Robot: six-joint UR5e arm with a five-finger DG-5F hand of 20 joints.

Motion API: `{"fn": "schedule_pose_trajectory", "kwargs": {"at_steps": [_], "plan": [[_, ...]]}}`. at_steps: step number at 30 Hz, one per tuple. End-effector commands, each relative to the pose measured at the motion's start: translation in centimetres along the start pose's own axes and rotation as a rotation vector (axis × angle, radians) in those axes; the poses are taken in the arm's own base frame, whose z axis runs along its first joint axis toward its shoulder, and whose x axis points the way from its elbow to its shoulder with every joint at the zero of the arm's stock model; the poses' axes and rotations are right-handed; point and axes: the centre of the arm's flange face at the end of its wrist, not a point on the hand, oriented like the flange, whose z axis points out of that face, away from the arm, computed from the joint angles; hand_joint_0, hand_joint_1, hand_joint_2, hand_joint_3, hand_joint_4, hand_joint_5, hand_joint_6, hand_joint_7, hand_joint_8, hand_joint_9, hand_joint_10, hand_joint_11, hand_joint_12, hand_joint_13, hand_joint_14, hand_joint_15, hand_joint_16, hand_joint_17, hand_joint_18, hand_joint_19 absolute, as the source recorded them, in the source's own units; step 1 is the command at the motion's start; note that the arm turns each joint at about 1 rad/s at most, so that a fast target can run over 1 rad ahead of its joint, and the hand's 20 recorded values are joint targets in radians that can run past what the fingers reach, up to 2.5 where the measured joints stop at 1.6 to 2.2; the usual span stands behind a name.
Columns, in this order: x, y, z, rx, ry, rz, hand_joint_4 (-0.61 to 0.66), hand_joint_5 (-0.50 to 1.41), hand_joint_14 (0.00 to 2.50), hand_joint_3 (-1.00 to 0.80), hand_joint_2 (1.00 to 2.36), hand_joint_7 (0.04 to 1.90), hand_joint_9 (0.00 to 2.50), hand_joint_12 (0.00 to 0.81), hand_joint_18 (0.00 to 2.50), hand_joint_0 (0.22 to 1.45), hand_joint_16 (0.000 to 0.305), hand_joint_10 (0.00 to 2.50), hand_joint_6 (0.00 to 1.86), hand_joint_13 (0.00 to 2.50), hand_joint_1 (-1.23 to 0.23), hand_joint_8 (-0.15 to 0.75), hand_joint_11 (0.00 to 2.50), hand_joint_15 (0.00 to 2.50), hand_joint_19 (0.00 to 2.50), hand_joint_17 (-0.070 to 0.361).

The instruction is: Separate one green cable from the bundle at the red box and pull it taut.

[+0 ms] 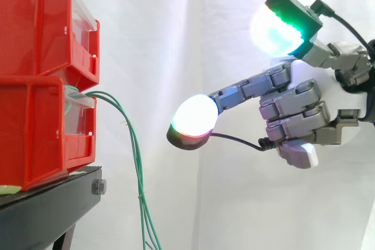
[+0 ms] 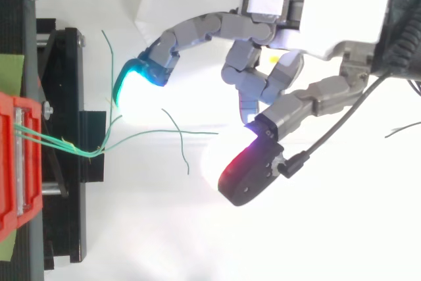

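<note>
Side view: green cables [image 1: 136, 162] leave the lower red box [image 1: 41, 127] and hang down, cut off at the bottom edge. The hand [image 1: 304, 106] is apart from them, two fingers [image 1: 252, 89] spread, the rest curled, holding nothing.

Top view: the cables [image 2: 131, 137] fan out over the black stand [image 2: 66, 97]. Glare hides whether one touches a fingertip.

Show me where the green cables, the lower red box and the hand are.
green cables [image 1: 140, 194]: side view, the hanging stretch below the box.
lower red box [image 1: 35, 133]: side view, its side wall.
hand [image 2: 329, 11]: top view, its white back.
</note>
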Motion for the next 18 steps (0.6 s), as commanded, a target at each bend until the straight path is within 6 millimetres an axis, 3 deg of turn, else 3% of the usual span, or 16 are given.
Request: {"fn": "schedule_pose_trajectory", "kwargs": {"at_steps": [1, 6, 7, 18], "plan": [[-0.1, -0.3, 0.3, -0.016, 0.0, 0.001, 0.31, -0.17, 2.5, -0.5, 1.0, 0.74, 1.38, 0.567, 1.91, 0.4, 0.084, 2.5, 0.5, 1.42, -0.69, 0.428, 1.77, 1.61, 0.16, 0.189], [-0.5, -1.9, 0.4, 0.003, 0.002, 0.001, 0.31, -0.17, 2.5, -0.5, 1.0, 0.74, 1.38, 0.567, 1.91, 0.4, 0.083, 2.5, 0.5, 1.42, -0.68, 0.427, 1.78, 1.61, 0.16, 0.187], [-0.2, -3.3, 1.0, -0.016, 0.008, 0.005, 0.31, -0.17, 2.5, -0.5, 1.0, 0.73, 1.38, 0.567, 1.91, 0.4, 0.084, 2.5, 0.5, 1.42, -0.68, 0.428, 1.77, 1.61, 0.16, 0.189], [0.5, -2.8, 2.0, -0.115, 0.03, -0.038, 0.3, -0.17, 2.5, -0.5, 1.0, 0.73, 1.38, 0.567, 1.9, 0.4, 0.084, 2.5, 0.5, 1.42, -0.68, 0.428, 1.77, 1.61, 0.18, 0.189]]}}
